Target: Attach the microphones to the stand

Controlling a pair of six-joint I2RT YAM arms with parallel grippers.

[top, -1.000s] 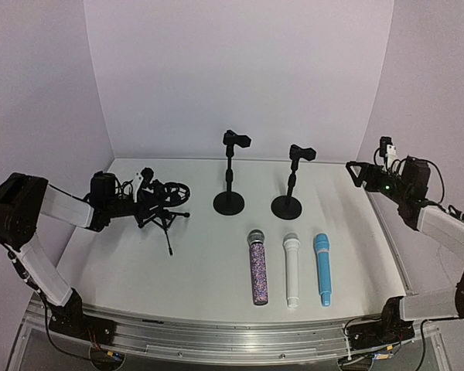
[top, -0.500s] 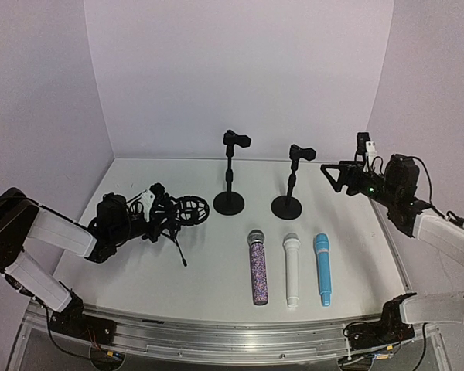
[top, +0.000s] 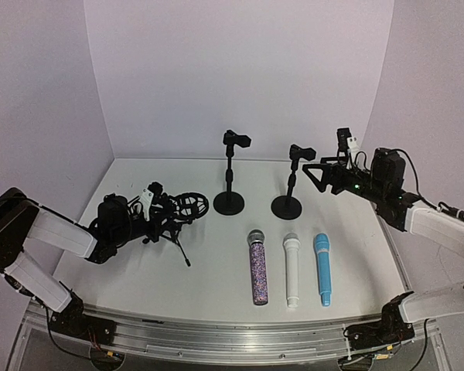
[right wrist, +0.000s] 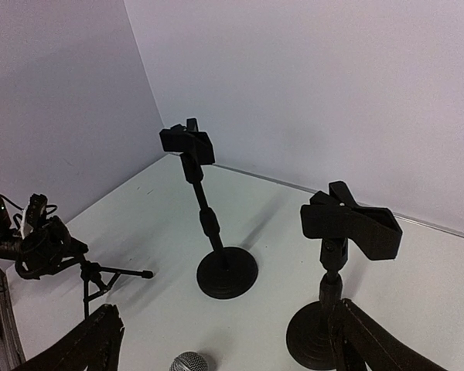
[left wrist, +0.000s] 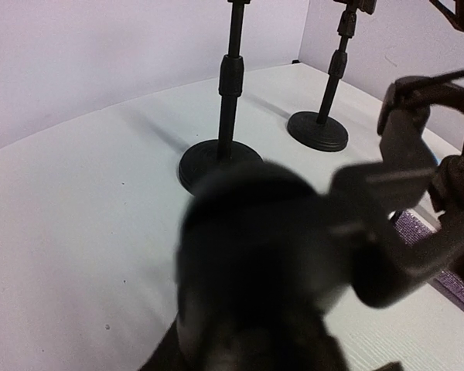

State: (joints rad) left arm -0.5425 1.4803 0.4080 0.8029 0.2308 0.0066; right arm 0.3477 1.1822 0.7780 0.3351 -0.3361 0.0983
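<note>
Three microphones lie side by side at the front: purple-glitter (top: pixel 257 269) with a silver mesh head (right wrist: pixel 189 362), white (top: pixel 291 271), light blue (top: pixel 322 269). Two black round-base stands with clips stand behind them, left (top: pixel 230 175) and right (top: pixel 291 182). My left gripper (top: pixel 152 218) is shut on a small black tripod stand with a ring mount (top: pixel 178 210), held low and tilted at the left; it fills the left wrist view as a dark blur (left wrist: pixel 271 263). My right gripper (top: pixel 313 176) is open and empty, in the air just right of the right stand's clip (right wrist: pixel 349 224).
The white table's right edge (top: pixel 387 239) runs under my right arm. Walls close the back and sides. In the right wrist view the left stand's base (right wrist: pixel 226 272) sits between my open fingers (right wrist: pixel 85 344), farther off.
My right gripper has moved left, from the table's right edge to beside the right stand's clip. My left gripper has carried the tripod stand forward and to the right.
</note>
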